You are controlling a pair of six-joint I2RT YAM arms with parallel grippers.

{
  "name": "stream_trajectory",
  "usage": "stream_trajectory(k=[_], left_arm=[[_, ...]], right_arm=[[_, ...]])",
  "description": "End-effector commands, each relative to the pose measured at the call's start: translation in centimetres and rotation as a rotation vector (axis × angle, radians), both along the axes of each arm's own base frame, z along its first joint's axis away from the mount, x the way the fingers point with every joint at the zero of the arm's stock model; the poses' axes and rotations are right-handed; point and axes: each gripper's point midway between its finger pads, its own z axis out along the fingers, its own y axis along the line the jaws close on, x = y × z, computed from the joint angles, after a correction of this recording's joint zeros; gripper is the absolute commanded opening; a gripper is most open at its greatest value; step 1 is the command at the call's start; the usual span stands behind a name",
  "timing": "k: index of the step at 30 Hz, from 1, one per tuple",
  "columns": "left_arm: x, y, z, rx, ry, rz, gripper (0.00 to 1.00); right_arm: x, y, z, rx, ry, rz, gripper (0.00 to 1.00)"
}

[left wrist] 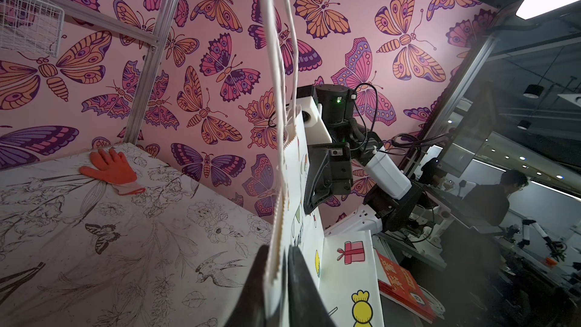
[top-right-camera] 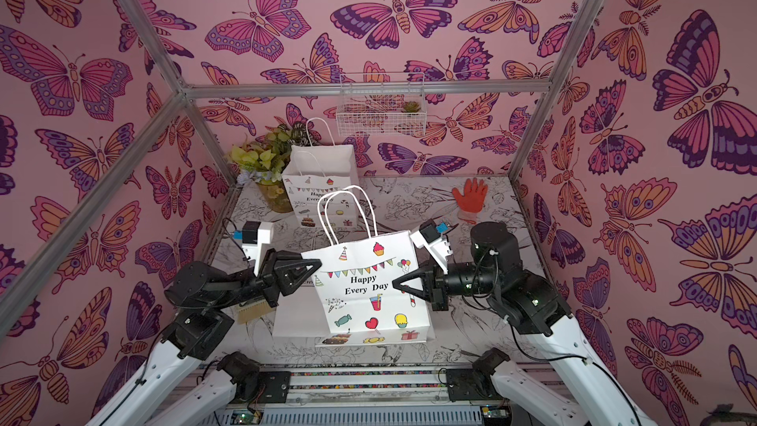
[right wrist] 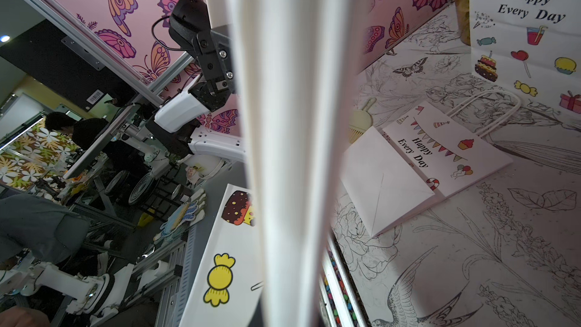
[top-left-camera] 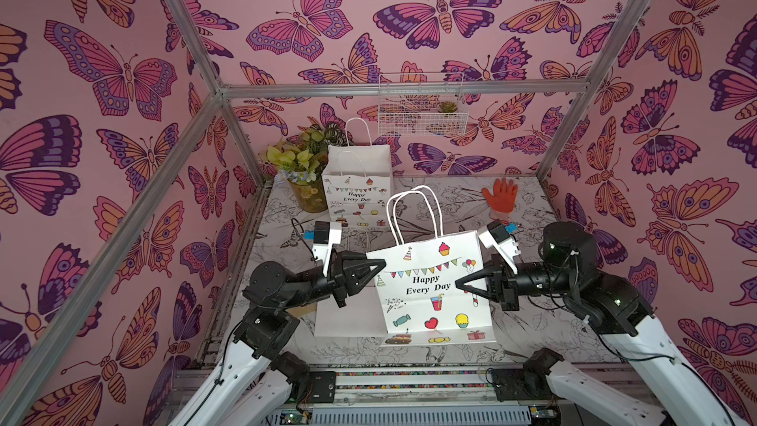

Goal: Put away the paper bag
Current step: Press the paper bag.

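upright, paper bag (top-left-camera: pixel 434 284) in right gripper (top-left-camera: pixel 458 284)

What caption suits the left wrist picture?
Paper bag upright, one edge inside the left pincer, right pincer clamping the opposite edge.

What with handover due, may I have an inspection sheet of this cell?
surface: table, floral print.
job's things: held bag flattened, upright between both claws; upright bag at the back; flat bag lying on the table.
clutter: glove, plant, brush.
claws: left claw straddles the held bag's edge, grip unclear; right claw shut on its other edge.
cables: cable loop by the left wrist, clear of the bags.
surroundings: butterfly walls, metal frame, wire basket on the back wall; person beyond the cell.
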Motion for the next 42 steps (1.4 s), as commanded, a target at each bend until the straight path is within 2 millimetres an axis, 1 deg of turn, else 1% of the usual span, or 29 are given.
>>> stream_trajectory(k=[1,4,8,12,14,16,20,25,31,32,34,35,36,38,39,40,41,42], left_arm=[[-0.8,0.2,0.8,-0.002,-0.05,-0.018,0.26],[-0.7,0.4,1.1,-0.01,-0.056,-0.002,0.26],[-0.8,0.7,1.1,-0.009,-0.067,0.024,0.2],[-0.6,0.9,1.1,-0.008,-0.068,0.041,0.19],[-0.5,0.9,1.0,-0.009,-0.068,0.048,0.17],[-0.4,0.9,1.0,-0.01,-0.067,0.052,0.14],[-0.5,0.9,1.0,-0.009,-0.068,0.047,0.0],[-0.6,0.5,0.8,0.002,-0.062,0.017,0.0],[-0.7,0.5,0.7,0.004,-0.058,0.009,0.0],[-0.8,0.4,0.6,0.008,-0.058,0.0,0.03],[-1.2,0.1,0.5,0.018,-0.054,-0.036,0.16],[-1.3,0.0,0.4,0.023,-0.051,-0.052,0.2],[-1.4,-0.2,0.3,0.028,-0.047,-0.067,0.23],[-1.5,-0.3,0.1,0.033,-0.043,-0.079,0.23],[-1.5,-0.3,0.1,0.033,-0.044,-0.081,0.21],[-1.6,-0.2,0.2,0.032,-0.048,-0.08,0.14],[-1.7,-0.2,0.2,0.032,-0.052,-0.083,0.0],[-1.8,-0.2,0.2,0.032,-0.054,-0.087,0.0]], right_arm=[[-0.2,-0.5,1.5,0.008,-0.042,-0.02,0.0],[-0.1,-0.3,1.3,-0.001,-0.032,-0.01,0.0],[-0.1,-0.1,0.5,-0.01,-0.001,0.002,0.0],[-0.4,0.0,-0.2,-0.004,0.023,0.018,0.0],[-0.6,0.0,-0.6,-0.008,0.034,0.024,0.0],[-0.7,-0.1,-1.0,-0.016,0.039,0.022,0.0],[-0.8,-0.3,-1.3,-0.018,0.04,0.021,0.0],[-0.7,-0.4,-1.3,-0.019,0.027,0.002,0.0],[-0.3,-0.4,-0.7,-0.009,0.005,-0.017,0.0],[-0.2,-0.4,-0.6,-0.008,0.002,-0.021,0.0],[-0.1,-0.4,-0.3,-0.003,-0.008,-0.025,0.0],[0.0,-0.4,-0.1,-0.001,-0.012,-0.029,0.0],[0.1,-0.4,0.0,0.002,-0.017,-0.032,0.0],[0.3,-0.4,0.3,0.006,-0.024,-0.039,0.0],[0.3,-0.3,0.5,0.012,-0.031,-0.041,0.0],[0.4,-0.3,0.6,0.015,-0.029,-0.042,0.0],[0.4,-0.3,0.7,0.019,-0.03,-0.042,0.0],[0.5,-0.2,0.7,0.023,-0.03,-0.043,0.0]])
